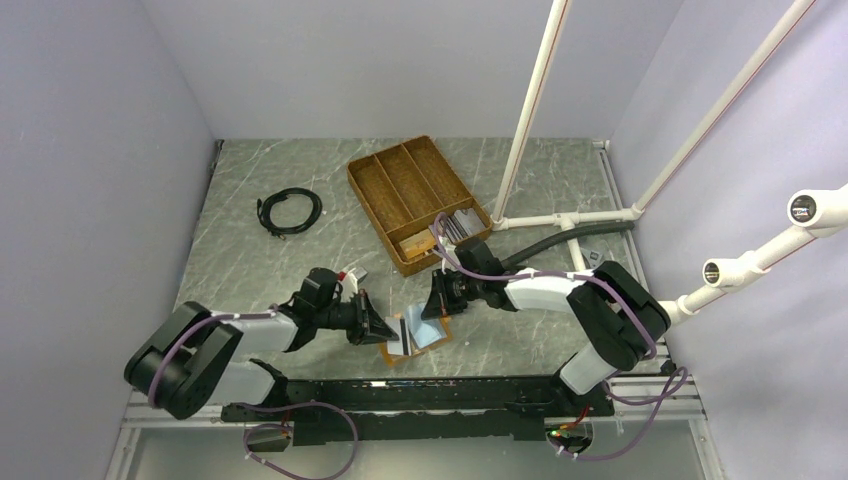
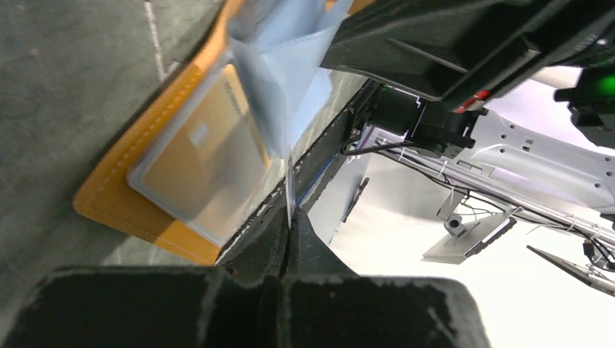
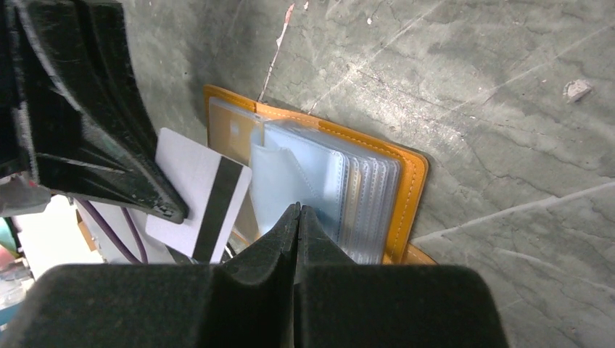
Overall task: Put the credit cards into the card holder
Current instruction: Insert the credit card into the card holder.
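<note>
stitched orange leather card holder (image 3: 415, 181) with glossy clear plastic sleeves (image 3: 362, 196).

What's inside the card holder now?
One orange card shows in the card holder. Its clear sleeves overlap, hiding anything deeper. The white striped card is outside, in the left gripper; right gripper pinches a lifted sleeve.

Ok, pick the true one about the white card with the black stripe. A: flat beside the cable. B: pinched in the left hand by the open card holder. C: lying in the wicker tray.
B: the left hand is shut on the striped card, right at the open card holder.
</note>
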`<state>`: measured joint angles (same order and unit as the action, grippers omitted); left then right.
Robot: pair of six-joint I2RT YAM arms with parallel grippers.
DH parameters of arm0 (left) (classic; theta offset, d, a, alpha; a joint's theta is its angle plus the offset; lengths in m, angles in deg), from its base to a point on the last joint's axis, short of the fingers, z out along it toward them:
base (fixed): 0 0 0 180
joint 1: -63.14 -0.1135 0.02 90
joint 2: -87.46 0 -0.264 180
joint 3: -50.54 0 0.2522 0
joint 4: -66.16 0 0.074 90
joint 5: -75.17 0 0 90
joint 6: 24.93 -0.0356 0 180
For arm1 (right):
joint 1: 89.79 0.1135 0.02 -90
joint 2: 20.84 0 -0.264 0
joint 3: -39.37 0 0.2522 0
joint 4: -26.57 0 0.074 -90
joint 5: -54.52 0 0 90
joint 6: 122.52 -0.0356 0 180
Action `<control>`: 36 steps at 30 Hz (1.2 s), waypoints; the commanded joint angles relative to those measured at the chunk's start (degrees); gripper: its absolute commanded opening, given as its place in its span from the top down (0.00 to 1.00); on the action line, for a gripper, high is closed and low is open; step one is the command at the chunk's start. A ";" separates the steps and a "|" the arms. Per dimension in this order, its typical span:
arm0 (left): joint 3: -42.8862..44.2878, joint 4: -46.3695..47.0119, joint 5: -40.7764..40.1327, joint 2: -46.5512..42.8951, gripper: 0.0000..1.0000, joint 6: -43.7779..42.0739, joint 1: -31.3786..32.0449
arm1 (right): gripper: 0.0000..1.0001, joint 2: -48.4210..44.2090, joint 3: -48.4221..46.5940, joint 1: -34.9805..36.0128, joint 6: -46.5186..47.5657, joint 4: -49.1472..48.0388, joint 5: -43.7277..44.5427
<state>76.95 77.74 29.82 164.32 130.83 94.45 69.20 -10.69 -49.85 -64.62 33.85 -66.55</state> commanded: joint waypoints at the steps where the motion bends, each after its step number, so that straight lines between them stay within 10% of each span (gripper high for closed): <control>1: 1.00 -3.30 -1.07 -5.26 1.00 -1.61 0.42 | 1.00 -1.10 1.98 -0.30 2.30 5.32 6.63; 36: 0.91 3.09 -1.55 1.06 1.00 0.40 1.87 | 1.00 -1.42 3.18 -0.30 2.65 6.75 6.13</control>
<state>76.90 78.11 27.89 165.94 130.87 96.03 66.07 -9.25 -49.91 -64.51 36.39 -64.08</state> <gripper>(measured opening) 0.010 0.007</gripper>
